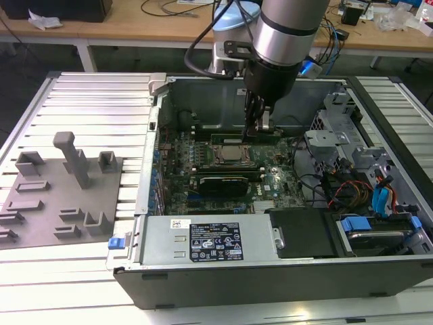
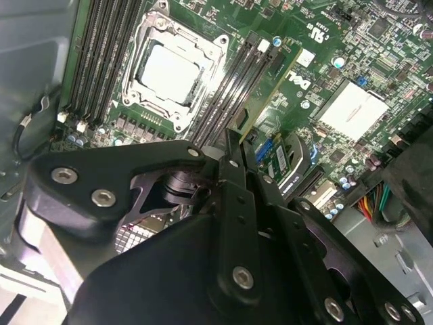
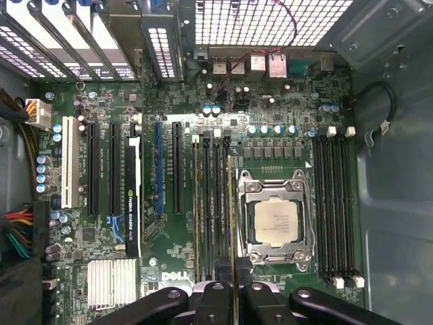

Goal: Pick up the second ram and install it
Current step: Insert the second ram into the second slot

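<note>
The gripper [image 3: 233, 298] is clamped on the second ram [image 3: 232, 223], holding the green stick edge-on above the bank of memory slots [image 3: 210, 203] beside the processor socket [image 3: 274, 220], inside the open computer case [image 1: 162, 88]. To seat it well, I judge the stick must stay square to its slot and come down evenly at both ends (a tilt would jam one end first). The socket's metal frame sits just beside the slots, the black graphics card [image 1: 220, 184] lies across the slots from the socket, and bundled cables [image 1: 338, 186] crowd the case's drive-bay side, well apart.
</note>
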Robot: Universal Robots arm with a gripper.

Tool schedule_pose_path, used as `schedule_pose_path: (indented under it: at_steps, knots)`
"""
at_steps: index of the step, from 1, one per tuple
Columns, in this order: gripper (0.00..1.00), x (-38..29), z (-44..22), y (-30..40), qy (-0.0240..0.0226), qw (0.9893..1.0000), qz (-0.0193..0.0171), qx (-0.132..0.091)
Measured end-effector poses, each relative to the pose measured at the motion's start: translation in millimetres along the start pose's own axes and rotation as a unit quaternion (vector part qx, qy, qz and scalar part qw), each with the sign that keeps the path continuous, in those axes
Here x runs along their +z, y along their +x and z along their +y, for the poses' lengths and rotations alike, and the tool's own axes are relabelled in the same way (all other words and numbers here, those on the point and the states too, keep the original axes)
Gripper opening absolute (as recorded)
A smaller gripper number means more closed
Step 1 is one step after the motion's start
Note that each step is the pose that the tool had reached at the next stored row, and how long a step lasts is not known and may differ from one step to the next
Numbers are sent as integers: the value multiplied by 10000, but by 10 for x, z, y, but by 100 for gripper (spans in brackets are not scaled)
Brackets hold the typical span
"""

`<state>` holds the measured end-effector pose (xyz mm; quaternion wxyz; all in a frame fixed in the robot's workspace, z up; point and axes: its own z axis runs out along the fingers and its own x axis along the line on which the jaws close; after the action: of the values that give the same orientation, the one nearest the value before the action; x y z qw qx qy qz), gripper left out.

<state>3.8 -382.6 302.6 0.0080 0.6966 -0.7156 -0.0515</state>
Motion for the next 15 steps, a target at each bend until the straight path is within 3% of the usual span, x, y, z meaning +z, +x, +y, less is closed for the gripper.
schedule_pose_path:
  at_steps: [15]
  knots:
    - [13, 257, -18, 11, 0, 10000, 0, 1]
